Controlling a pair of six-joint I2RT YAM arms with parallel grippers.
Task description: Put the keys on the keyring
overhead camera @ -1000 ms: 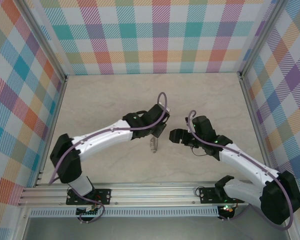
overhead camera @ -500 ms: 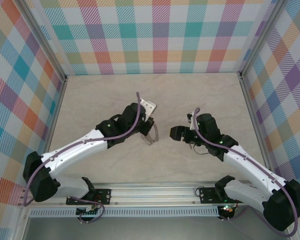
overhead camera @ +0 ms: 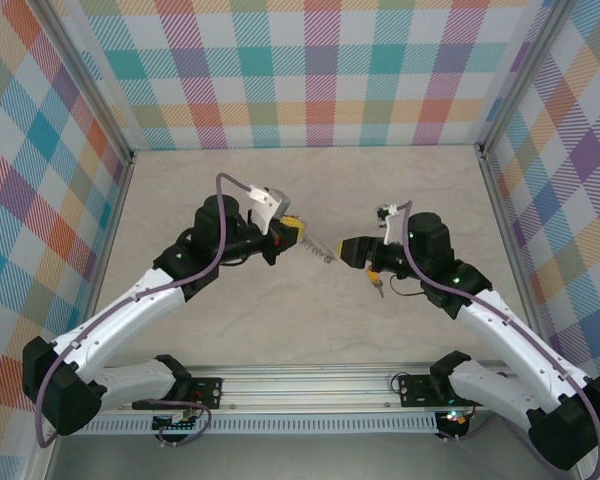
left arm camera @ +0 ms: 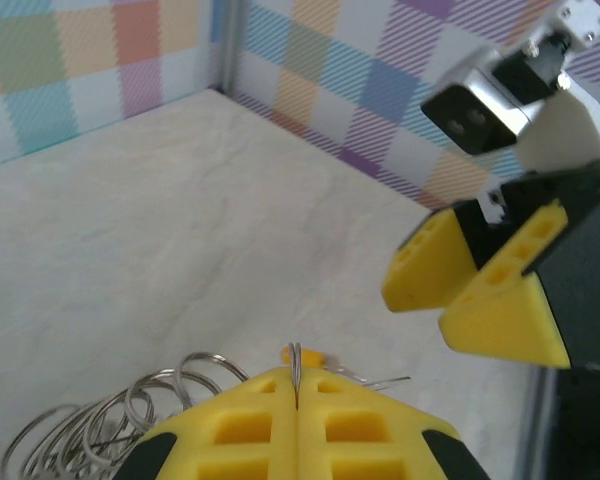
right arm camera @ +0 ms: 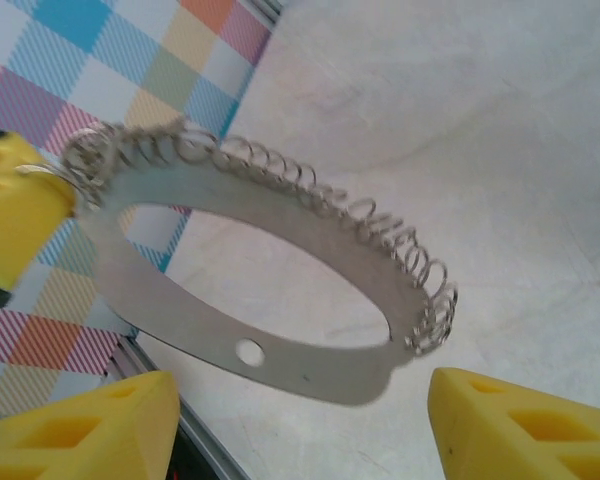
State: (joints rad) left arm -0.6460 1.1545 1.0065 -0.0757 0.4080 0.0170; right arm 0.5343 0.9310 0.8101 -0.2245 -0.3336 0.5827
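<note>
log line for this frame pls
left gripper: shut on keyring rim | keyring: held up off table | right gripper: open, facing keyring, not touching

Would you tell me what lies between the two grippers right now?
The keyring, clamped by the left gripper, reaches across the gap toward the right gripper, as the top external view shows.

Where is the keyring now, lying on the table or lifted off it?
Lifted: the left gripper is shut on the keyring, which hangs in the air with the table seen through its opening.
</note>
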